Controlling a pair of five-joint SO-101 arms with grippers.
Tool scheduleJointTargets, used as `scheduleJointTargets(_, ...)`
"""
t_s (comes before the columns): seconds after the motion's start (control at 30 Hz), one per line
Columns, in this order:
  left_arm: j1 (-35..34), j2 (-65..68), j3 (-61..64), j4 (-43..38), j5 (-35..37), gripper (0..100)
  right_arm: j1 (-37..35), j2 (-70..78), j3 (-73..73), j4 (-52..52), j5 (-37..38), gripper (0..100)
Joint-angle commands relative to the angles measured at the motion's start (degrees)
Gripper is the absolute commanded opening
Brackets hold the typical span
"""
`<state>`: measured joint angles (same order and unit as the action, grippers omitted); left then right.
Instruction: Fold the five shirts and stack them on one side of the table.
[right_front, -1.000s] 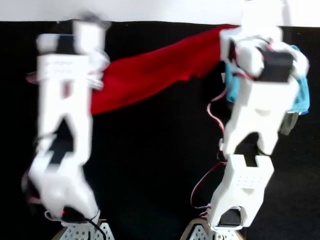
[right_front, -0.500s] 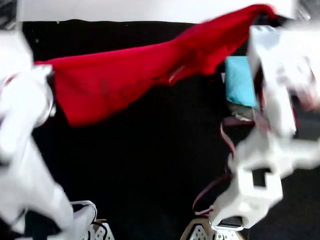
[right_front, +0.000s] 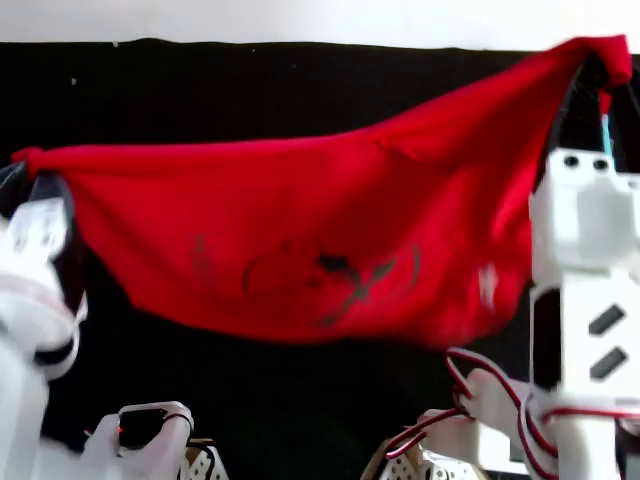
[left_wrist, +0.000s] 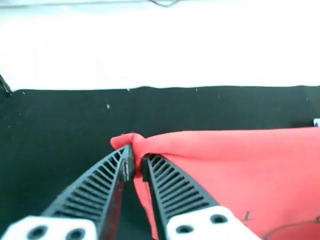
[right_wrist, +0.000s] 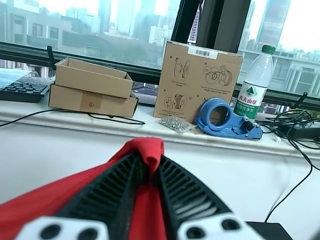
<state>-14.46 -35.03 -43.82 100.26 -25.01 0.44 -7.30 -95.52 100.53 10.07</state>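
Red shirt (right_front: 300, 240): held up in the air and spread wide between the two grippers, over the black table (right_front: 250, 90). Its lower edge sags in a curve. The corner on the robot's right sits higher than the left one.
Shirt fabric: soft knit, matte, with loose folds running toward each pinched corner.
Shirt marking: a dark print (right_front: 330, 275) across the middle, curved strokes, too faint to read. A small pale patch shows near the right hem.
Left gripper (left_wrist: 134, 160): clamped on a bunched corner of the red shirt. The black ribbed fingers (left_wrist: 165, 180) meet at the tips, with cloth pushed up between them.
Right gripper (right_wrist: 150, 167): likewise clenched on a shirt corner. A red fold pokes out above the ribbed black tips.
Arms: white plastic shells, blocky. The left arm (right_front: 35, 260) is at the table's left edge and the right arm (right_front: 585, 270) stands tall at the right, with red wires looping at its base.
Table surface: black cloth, flat, ending at a white strip on the far side.
Sill (right_wrist: 75, 120), seen from the right wrist: white ledge below a window.
Flat boxes (right_wrist: 92, 87): two plain brown cardboard ones, stacked.
Tall carton (right_wrist: 200, 82): brown, with line drawings and a barcode sticker.
Tape dispenser (right_wrist: 225, 120): blue plastic, rounded.
Bottle (right_wrist: 255, 85): clear plastic, green cap, with a green and white label.
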Motion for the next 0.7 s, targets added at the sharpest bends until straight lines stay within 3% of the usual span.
scheduleJointTargets(0.0,-2.4,0.8,0.1,-2.2,-0.5,1,0.1,1.5,-0.1,0.4,-0.3,0.6)
scheduleJointTargets(0.33,-5.5,17.8,11.6,-14.9,-0.5,1,-1.9,18.7,8.8,-11.0,-0.3,0.6)
scheduleJointTargets(0.53,-5.6,31.4,11.6,-23.6,-0.6,1,-5.4,30.0,9.7,-18.9,-0.3,0.6)
scheduleJointTargets(0.67,-5.6,35.3,5.5,-23.7,-0.6,1,-5.8,31.7,9.8,-22.1,-0.3,0.6)
